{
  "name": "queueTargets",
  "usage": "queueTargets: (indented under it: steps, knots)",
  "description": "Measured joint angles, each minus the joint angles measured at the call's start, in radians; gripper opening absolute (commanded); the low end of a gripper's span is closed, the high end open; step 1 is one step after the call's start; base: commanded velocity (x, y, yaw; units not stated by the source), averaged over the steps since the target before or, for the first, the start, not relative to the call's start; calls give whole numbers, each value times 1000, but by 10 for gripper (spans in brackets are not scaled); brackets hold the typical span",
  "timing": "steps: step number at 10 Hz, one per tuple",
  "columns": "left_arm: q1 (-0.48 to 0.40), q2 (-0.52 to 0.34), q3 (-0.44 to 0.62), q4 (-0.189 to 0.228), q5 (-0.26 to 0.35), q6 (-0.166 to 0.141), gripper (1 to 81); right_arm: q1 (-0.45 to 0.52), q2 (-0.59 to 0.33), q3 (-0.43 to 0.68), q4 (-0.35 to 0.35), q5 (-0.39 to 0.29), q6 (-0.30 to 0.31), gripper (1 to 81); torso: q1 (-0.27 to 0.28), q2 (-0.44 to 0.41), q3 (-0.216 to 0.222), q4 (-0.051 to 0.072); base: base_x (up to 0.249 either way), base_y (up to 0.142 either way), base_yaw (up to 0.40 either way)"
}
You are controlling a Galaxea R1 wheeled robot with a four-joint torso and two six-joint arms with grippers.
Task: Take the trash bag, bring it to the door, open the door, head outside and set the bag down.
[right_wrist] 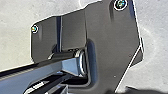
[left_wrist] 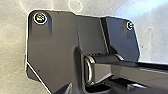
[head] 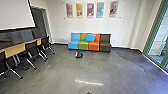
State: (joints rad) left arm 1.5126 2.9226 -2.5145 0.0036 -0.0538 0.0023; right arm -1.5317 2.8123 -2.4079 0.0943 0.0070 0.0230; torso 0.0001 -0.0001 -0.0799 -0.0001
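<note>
We have a wide stretch of floor between us and the far wall, and we judge the step in hand to be the approach to the bag. On our right stands green-framed glass; whether it holds the door, we cannot tell. On our left, a table has chairs along it, their legs splayed onto the floor, so we should keep our base well off them. The sofa is against the wall ahead, a blue cushion on it.

The small dark lump with a pale side, on the floor just in front of the sofa, we take for the bag. We would do well to drive at it slowly and squarely, stop short so that the base neither nudges it nor crowds the sofa, then bend and reach down from above. A pinch on gathered plastic should hold better than one on the bulging side, which might tear. We cannot tell how far open either gripper is, but neither holds anything.
</note>
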Motion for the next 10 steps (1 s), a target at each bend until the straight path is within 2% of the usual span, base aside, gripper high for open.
queueTargets:
  steps: [4, 6, 10]
  knots:
    - [-13, 3, 0, 0, -9, 0, 811, 19, 0, 0, 0, 3, 0, 811, 1, 1, -126, 0, 153, 0, 0]
    - [-20, 6, -1, 0, -29, 0, 811, 22, 0, 0, 0, 9, 0, 811, 1, 1, -139, 0, 162, 0, 0]
    - [-19, 12, -1, 0, -32, 0, 811, 22, 0, 0, 0, 10, 0, 811, 1, 1, -137, 0, 162, 0, 0]
